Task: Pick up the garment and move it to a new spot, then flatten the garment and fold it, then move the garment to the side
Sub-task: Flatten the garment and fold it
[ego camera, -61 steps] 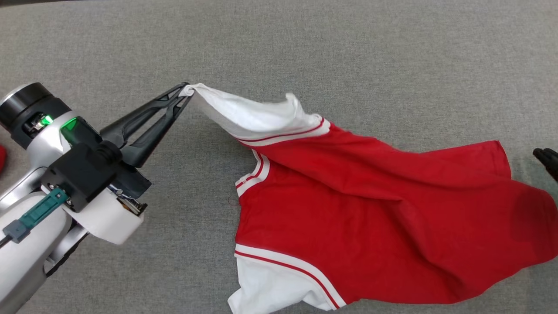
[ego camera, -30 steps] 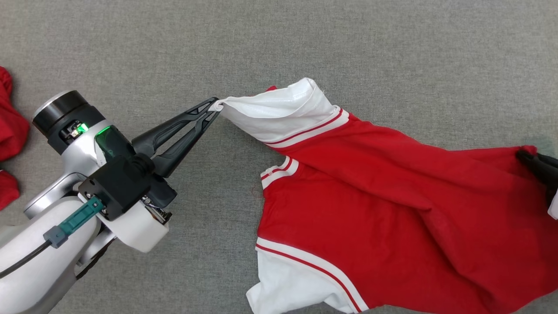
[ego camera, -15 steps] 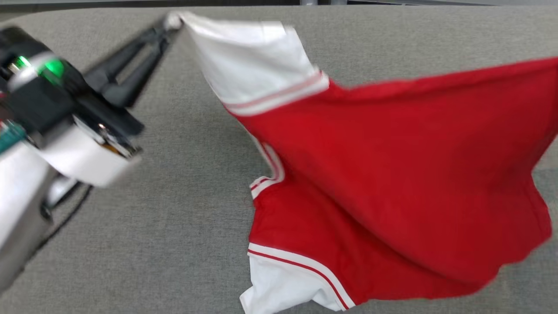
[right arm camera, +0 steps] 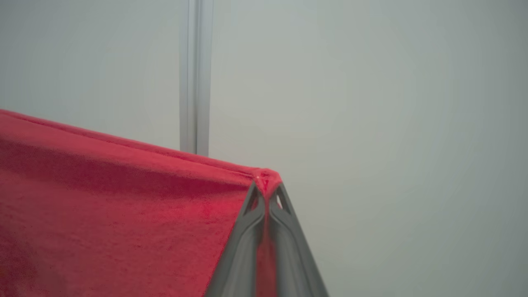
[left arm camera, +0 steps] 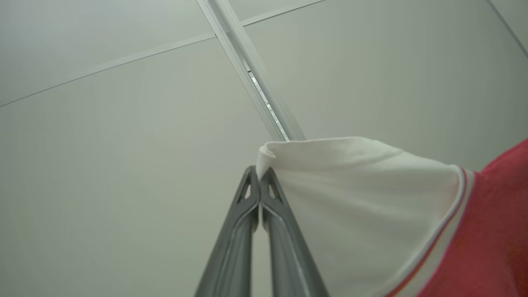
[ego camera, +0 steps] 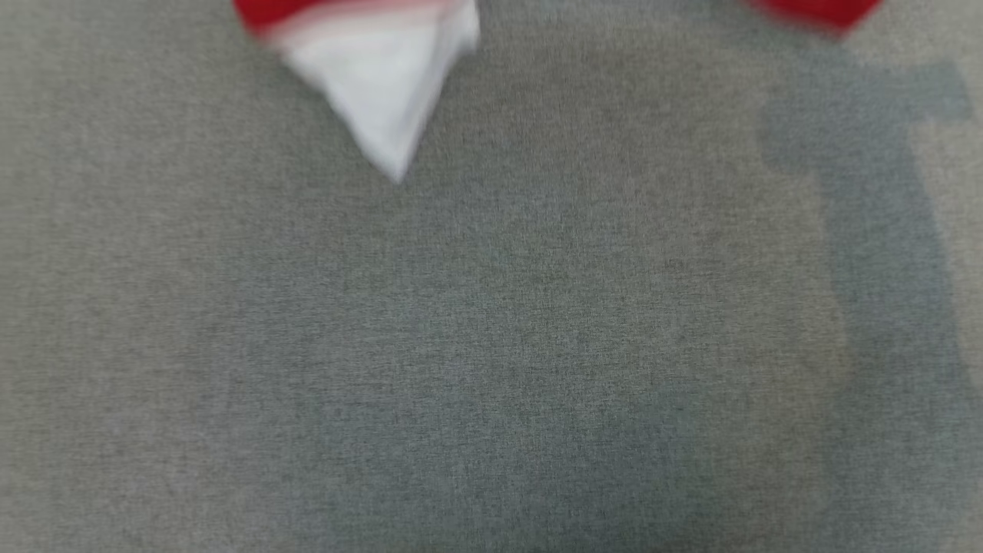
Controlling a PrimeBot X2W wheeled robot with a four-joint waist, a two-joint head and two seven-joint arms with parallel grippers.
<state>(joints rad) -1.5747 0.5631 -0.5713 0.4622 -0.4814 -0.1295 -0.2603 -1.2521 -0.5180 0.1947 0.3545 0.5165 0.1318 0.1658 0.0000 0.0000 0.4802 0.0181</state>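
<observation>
We have the garment (ego camera: 382, 77) lifted well off the grey cloth surface (ego camera: 491, 346). In the head view its white sleeve tip hangs in, blurred, at eleven o'clock, with a scrap of red at one o'clock. Our left gripper (left arm camera: 260, 173) is pinched tight on the very edge of the white sleeve, and the cloth falls away from the fingertips toward four o'clock. Our right gripper (right arm camera: 267, 187) is clamped just as narrowly on a red corner, and the body of the shirt spreads off toward eight o'clock. We judge this to be the carry to a new spot. To do it well we should hold both pinches firm, since each bites only a sliver of fabric. We should also keep the hands level and far enough apart that the top edge stays taut without straining. The smear in the head view suggests a quick swing, so gentler travel seems wise. On arrival, we let the hanging edge touch down first, then lay the rest away from it, smooth and unbunched.
</observation>
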